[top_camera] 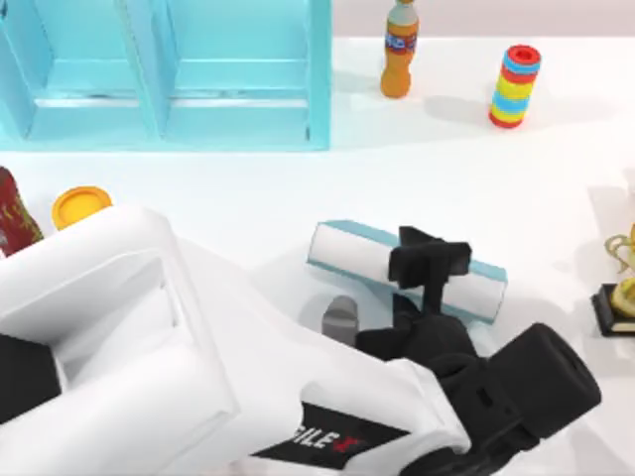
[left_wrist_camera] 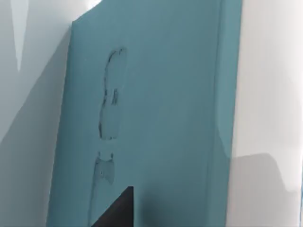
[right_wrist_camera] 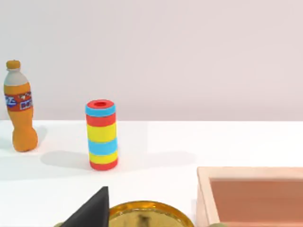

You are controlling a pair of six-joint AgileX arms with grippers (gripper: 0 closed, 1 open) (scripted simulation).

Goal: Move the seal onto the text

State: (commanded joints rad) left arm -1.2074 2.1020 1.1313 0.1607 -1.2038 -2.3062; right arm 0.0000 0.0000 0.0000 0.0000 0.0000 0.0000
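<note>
looking down on a smooth, glossy white worktop (top_camera: 248, 188), and seeing it meeting a plain pale wall at the back. finding a light-blue shelf unit (top_camera: 169, 69) of flat panels standing at the far left, an orange plastic bottle (top_camera: 399, 55) and a cylinder banded in red, blue and yellow (top_camera: 514, 86) standing upright and apart at the far right. noticing a round yellow lid (top_camera: 81, 205) and a dark red bottle (top_camera: 15, 213) at the left edge, and a gold figure on a black base (top_camera: 620, 297) at the right edge.

finding the text (top_camera: 347, 253), a flat rectangular book with a matte teal cover and white page edges, standing on its edge slantwise near the worktop's middle. seeing the left tool (top_camera: 429, 263), black and angular, hanging over the text's right half; not being able to tell whether clenched or released. from the left wrist, facing the teal cover close up, faint outlines showing on it.

from the right wrist, seeing the right tool (right_wrist_camera: 90, 213) sitting by a shiny gold disc (right_wrist_camera: 147, 215) and a pale wooden box (right_wrist_camera: 251, 194); grip state not being readable either.
</note>
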